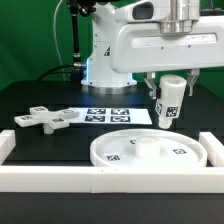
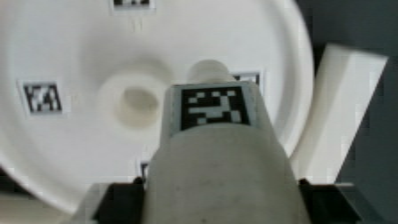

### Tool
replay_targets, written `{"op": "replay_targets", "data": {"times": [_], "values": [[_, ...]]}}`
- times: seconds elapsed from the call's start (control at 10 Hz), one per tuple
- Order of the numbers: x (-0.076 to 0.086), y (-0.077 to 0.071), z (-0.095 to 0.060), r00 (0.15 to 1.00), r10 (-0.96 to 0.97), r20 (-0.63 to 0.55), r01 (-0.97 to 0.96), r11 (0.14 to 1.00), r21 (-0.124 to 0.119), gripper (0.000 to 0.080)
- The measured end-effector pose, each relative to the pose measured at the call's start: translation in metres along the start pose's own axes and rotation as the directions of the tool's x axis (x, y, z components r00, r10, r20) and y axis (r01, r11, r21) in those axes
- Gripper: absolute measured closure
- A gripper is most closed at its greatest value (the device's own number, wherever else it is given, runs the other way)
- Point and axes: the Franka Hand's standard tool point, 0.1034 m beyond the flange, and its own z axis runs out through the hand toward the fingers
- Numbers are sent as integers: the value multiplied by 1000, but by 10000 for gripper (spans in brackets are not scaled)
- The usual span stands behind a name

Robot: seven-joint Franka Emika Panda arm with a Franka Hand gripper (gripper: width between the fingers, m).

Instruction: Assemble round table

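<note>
The large round disc [image 1: 147, 152] lies flat on the black table against the white rim, with a raised hub at its middle [image 2: 134, 100]. My gripper [image 1: 170, 92] is shut on the short cylindrical leg [image 1: 169, 104] and holds it tilted in the air above the disc's far right part. In the wrist view the leg [image 2: 217, 140] fills the middle, its tagged end near the hub, with black finger pads [image 2: 125, 200] pressed on both sides. The flat cross-shaped foot piece [image 1: 45, 119] lies on the table at the exterior view's left.
The marker board [image 1: 115, 113] lies flat behind the disc. The white straight-walled rim [image 1: 60, 177] runs along the front and up both sides [image 1: 213, 148]. The robot base [image 1: 105, 60] stands at the back.
</note>
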Motion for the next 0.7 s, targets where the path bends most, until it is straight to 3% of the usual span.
{"op": "replay_targets", "data": {"times": [0.2,0.3,0.7], "values": [[9,15,-13,998,10,-59,-10,1000,-7,392],[11,12,-16,999,7,-52,-7,1000,-5,392],[9,17,-10,998,-19,-52,18,1000,-9,392]]}}
